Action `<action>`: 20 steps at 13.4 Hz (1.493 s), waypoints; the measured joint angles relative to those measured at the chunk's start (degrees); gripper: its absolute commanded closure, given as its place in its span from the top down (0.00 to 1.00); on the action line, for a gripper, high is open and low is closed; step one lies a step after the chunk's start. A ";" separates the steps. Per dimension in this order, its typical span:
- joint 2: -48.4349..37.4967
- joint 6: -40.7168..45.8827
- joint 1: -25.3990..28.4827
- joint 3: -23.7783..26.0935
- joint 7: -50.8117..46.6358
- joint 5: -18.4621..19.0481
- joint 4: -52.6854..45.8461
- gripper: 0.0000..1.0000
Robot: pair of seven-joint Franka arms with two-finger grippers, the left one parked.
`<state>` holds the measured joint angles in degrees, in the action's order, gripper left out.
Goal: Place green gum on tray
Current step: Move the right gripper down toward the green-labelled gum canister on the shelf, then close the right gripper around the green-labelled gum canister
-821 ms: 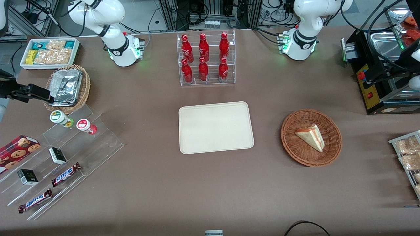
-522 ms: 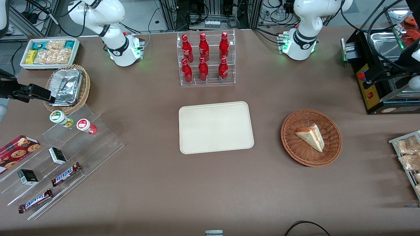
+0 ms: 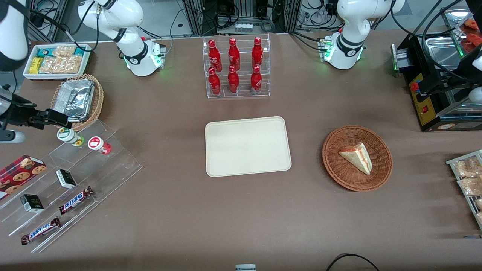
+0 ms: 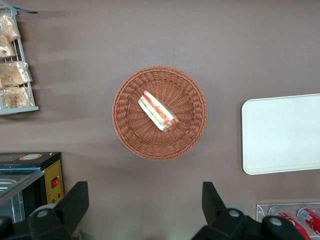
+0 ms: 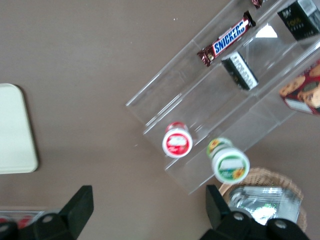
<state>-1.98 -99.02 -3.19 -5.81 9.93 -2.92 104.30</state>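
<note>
The green gum (image 3: 67, 135) has a green-and-white lid and a yellow-green label (its neighbour (image 3: 97, 143) on the clear stepped rack (image 3: 113, 165) is red-and-white). Above the rack, the black gripper (image 3: 56, 117); the tray (image 3: 247, 146) is plain cream on brown table (image 3: 226, 210).

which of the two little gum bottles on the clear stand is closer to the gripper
The green gum, with the green-and-white lid. It stands well below the gripper, while the red-lidded gum bottle stands farther along the clear stand, toward the tray.

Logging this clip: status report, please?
Gripper open, above green gum. Gum on clear stepped rack, ungrasped. Tray bare. Red-lidded bottle stands beside gum.
</note>
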 measured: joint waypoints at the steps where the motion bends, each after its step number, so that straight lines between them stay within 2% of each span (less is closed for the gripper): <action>1: -0.81 -3.66 -1.39 -0.19 4.12 0.00 3.56 1.00; 4: -2.61 -11.87 -3.73 -1.39 15.92 -0.01 11.88 1.00; 11: -3.18 -25.75 -4.42 -4.46 37.98 -0.01 22.24 1.00; 20: -2.43 -28.92 -5.24 -6.50 40.85 -0.01 26.09 1.00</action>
<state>-4.42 -127.94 -8.43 -12.31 50.78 -2.93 130.38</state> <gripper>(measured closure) 0.000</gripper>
